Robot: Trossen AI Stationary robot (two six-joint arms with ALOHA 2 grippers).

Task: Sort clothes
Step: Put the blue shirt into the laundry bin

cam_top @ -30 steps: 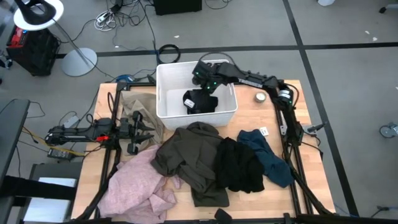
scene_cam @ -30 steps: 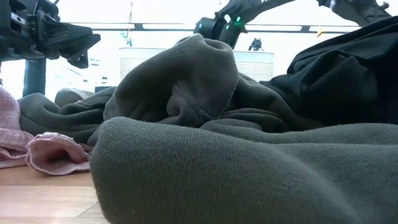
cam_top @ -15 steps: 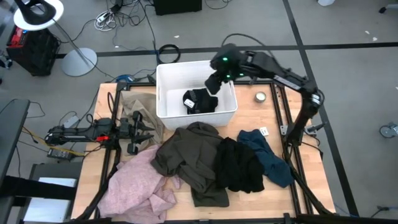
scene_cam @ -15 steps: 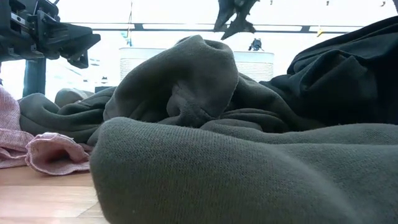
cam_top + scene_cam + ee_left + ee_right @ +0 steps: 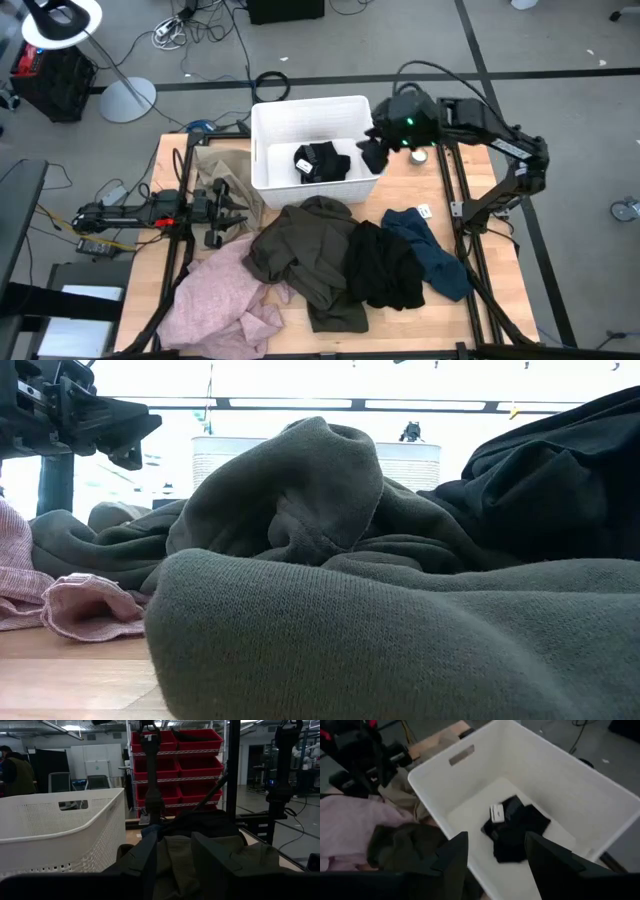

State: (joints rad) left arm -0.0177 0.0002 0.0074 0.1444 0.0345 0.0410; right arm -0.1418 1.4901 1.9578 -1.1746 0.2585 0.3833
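At frame centre, olive garment (image 5: 305, 250) on surface: soft, floppy, probably light; pinch a raised fold. Right hand (image 5: 374, 155) spread empty; left hand (image 5: 222, 210) spread, idle.

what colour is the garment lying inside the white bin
Black, with a small white tag on it. The garment in the white bin shows best in the right wrist view.

A lab: red storage bins (image 5: 197, 762) on racks, floor cables (image 5: 185, 25).
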